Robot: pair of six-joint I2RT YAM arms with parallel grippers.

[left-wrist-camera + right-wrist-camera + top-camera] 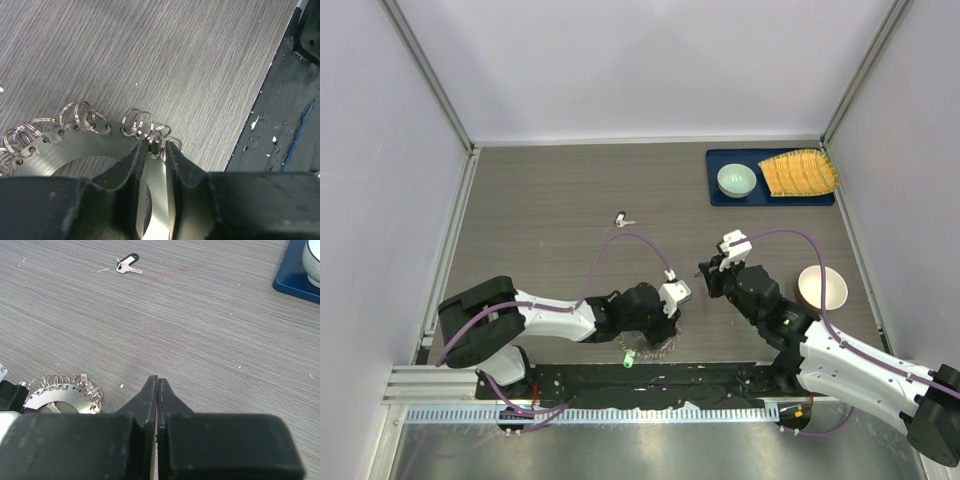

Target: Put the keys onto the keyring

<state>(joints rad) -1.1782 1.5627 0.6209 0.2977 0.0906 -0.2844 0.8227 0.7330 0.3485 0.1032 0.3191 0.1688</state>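
Note:
The keyring [75, 145] is a flat metal ring, its rim strung with several small split rings. It lies near the table's front edge [658, 347] and shows at the lower left of the right wrist view [60, 392]. My left gripper [157, 147] straddles its band, jaws close on the metal, one small ring pinched at the tips; from above it sits over the ring [658, 325]. A green-headed key [629, 358] lies beside the ring. A black-headed key [620, 218] [127, 264] lies farther back. My right gripper [158, 380] hovers shut to the right [706, 272].
At the back right a blue tray [820, 195] holds a green bowl [736, 180] and a yellow ridged thing [800, 172]. A white bowl [822, 287] stands right of my right arm. A black strip [280, 125] borders the near table edge.

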